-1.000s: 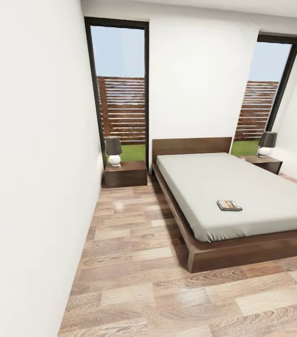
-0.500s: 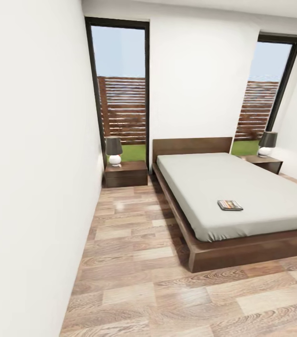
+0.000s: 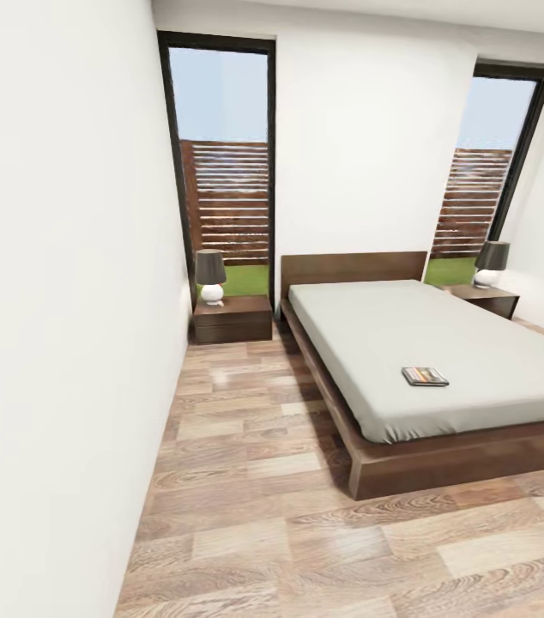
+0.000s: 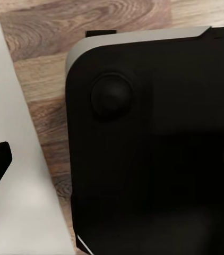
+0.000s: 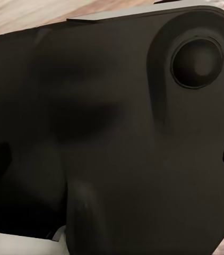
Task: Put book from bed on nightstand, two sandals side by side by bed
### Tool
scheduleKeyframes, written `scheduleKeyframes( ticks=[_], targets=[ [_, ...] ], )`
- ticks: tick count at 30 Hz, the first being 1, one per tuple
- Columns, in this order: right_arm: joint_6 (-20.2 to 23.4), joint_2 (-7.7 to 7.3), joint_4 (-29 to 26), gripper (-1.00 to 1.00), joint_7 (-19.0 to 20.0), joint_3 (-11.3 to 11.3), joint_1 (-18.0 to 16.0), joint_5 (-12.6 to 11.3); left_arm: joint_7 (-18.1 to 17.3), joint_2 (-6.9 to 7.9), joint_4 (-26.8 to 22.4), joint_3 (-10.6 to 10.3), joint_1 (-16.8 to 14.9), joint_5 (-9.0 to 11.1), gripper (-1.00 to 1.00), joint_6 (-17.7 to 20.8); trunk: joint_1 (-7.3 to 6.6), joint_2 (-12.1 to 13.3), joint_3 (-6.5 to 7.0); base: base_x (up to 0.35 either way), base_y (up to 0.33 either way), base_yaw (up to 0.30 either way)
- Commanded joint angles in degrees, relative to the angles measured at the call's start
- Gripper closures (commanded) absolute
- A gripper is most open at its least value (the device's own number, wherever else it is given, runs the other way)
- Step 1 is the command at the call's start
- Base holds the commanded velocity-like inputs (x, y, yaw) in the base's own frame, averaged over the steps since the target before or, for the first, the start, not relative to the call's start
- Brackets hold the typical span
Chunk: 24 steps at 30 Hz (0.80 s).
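On the white mattress of the bed (image 3: 444, 343), toward its foot end and well inside the edges, the book (image 3: 425, 376) is seen lying flat. Its long axis is laid roughly across the bed, nearly parallel to the foot edge of the frame, with the orange band showing on the cover; which end is the spine cannot be told at this size. The bed is set with its low wooden headboard (image 3: 353, 267) against the far white wall, its length running from that wall toward the camera.

Two nightstands are placed at the head of the bed. The nearer nightstand (image 3: 232, 318) stands beside the left side of the bed, under a tall dark-framed window (image 3: 220, 163), and a lamp (image 3: 211, 277) with a dark shade and a white base is carried on its top. The second nightstand (image 3: 486, 299) is seen just beyond the far side of the mattress, bearing a like lamp (image 3: 491, 263), with another tall window (image 3: 483, 163) behind it. A slatted wooden fence and green grass are shown through both windows. The light wood-plank floor (image 3: 246, 481) is spread between the bed and a white wall (image 3: 57, 326) close on the left.

From the left wrist view a dark rounded body of the robot (image 4: 154, 143) is shown over plank flooring, and from the right wrist view a similar dark casing (image 5: 112, 138) is seen. Whether either gripper is parted or closed cannot be told.
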Motion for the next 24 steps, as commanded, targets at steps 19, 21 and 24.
scheduleKeyframes(
  ticks=[19,21,24],
  targets=[
    [-0.2,0.01,0.05,-1.0,0.06,-0.37,-0.03,-0.06,-0.01,0.09,0.06,-0.07,-0.05,-0.05,-1.0,-0.2,0.0,-0.03,-0.06,0.0,0.053,0.0],
    [-0.18,0.01,0.09,-1.0,0.06,-0.37,-0.03,-0.06,-0.01,0.09,0.06,-0.07,-0.05,-0.05,-1.0,-0.21,0.0,-0.03,-0.06,0.0,0.07,0.0],
    [-0.18,0.01,0.21,-1.0,0.06,-0.37,-0.03,-0.06,-0.01,0.09,0.08,-0.07,-0.05,-0.05,-1.0,-0.22,0.0,-0.03,-0.06,0.0,0.038,0.0]
  ],
)
